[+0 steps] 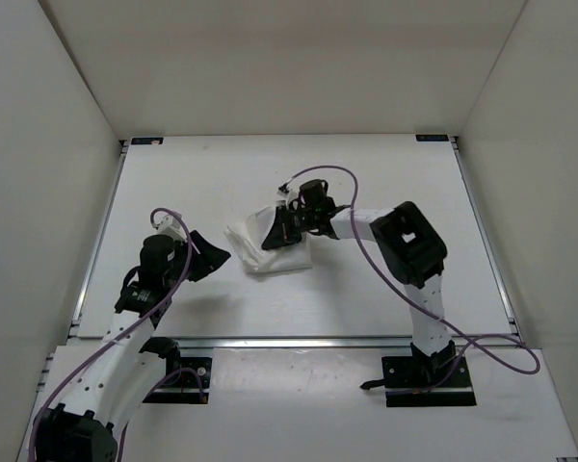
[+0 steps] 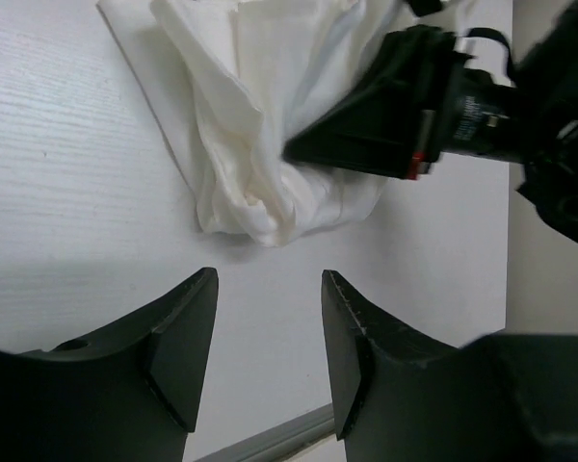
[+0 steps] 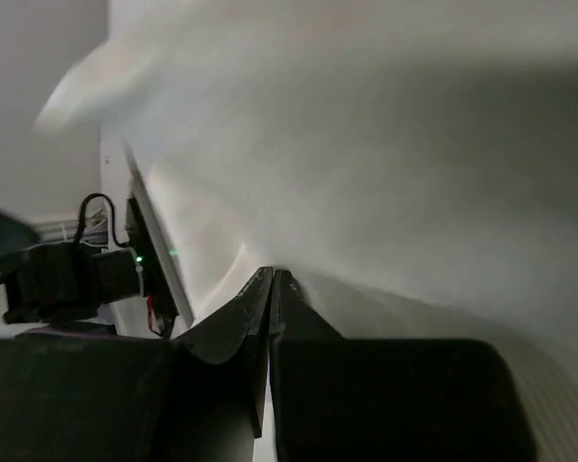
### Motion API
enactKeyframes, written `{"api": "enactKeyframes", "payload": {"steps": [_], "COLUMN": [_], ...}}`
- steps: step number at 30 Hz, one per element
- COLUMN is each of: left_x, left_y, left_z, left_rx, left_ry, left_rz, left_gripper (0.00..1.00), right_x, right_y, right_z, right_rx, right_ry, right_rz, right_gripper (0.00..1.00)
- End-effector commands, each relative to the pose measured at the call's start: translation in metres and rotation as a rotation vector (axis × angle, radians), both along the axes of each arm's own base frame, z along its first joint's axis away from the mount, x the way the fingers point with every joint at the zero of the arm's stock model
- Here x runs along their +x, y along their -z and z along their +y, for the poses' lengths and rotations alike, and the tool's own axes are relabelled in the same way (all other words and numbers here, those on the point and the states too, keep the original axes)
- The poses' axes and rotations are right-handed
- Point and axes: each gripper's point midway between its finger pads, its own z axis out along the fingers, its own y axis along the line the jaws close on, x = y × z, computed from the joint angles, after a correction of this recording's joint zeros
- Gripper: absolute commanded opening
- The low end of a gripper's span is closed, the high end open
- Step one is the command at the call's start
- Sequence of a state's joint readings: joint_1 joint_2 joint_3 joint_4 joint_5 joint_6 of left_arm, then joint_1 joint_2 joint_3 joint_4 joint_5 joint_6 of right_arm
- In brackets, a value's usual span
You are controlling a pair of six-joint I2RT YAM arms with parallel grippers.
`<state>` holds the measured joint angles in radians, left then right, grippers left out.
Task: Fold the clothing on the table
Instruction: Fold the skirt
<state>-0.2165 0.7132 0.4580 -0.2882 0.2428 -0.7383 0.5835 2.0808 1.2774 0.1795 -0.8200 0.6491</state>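
Nearest, the left gripper (image 2: 270,279) hovers with jaws apart and empty, just beside the bunched clothing (image 1: 260,255) near the middle of the table (image 1: 385,173). The right gripper (image 1: 281,231) has its jaws together, tips against the cloth; whether it pinches any is unclear.

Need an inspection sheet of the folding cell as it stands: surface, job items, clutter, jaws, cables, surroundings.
Surface: table, matte white, no marks seen.
Job's things: clothing, white, bunched into a rumpled heap mid-table, not lying flat.
Clutter: nothing seen.
Grippers: left gripper jaws open, holding nothing, just short of the clothing; right gripper jaws shut on the clothing.
Cables: a purple cable loops along each arm; the right one trails out past its base.
Surroundings: white walls on three sides; metal rails along the table edges.
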Motion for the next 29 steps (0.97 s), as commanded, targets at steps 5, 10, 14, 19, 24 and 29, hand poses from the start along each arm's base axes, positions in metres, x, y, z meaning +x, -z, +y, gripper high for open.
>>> {"api": "enactKeyframes", "payload": {"steps": [5,10,14,19,24,29], "left_x": [-0.012,-0.018,-0.022,-0.024,-0.028,-0.038], "left_y": [-0.01,-0.023,-0.037,-0.041,-0.045,-0.029], "left_z": [0.002,0.006,-0.006,-0.008,-0.001,0.004], "left_rx": [0.023,0.058,0.082,0.136,0.234,0.258], "left_ry": [0.02,0.073,0.19,0.233,0.252,0.261], "left_rz": [0.023,0.021,0.013,0.023,0.008,0.058], "left_gripper": [0.57,0.72,0.99,0.99,0.98,0.98], "right_x": [0.036,0.028,0.01,-0.003,-0.004,-0.009], "right_y": [0.019,-0.09,-0.161,-0.147,-0.133,-0.129], "right_z": [0.033,0.02,-0.025,-0.092,-0.126,-0.124], "right_rx": [-0.116,-0.033,-0.022,-0.137,-0.187,-0.212], "right_ry": [0.034,0.051,0.15,0.272,0.333,0.32], "right_rz": [0.002,-0.189,-0.367,-0.385,-0.375,-0.404], "right_gripper": [0.0,0.07,0.23,0.29,0.29,0.34]}}
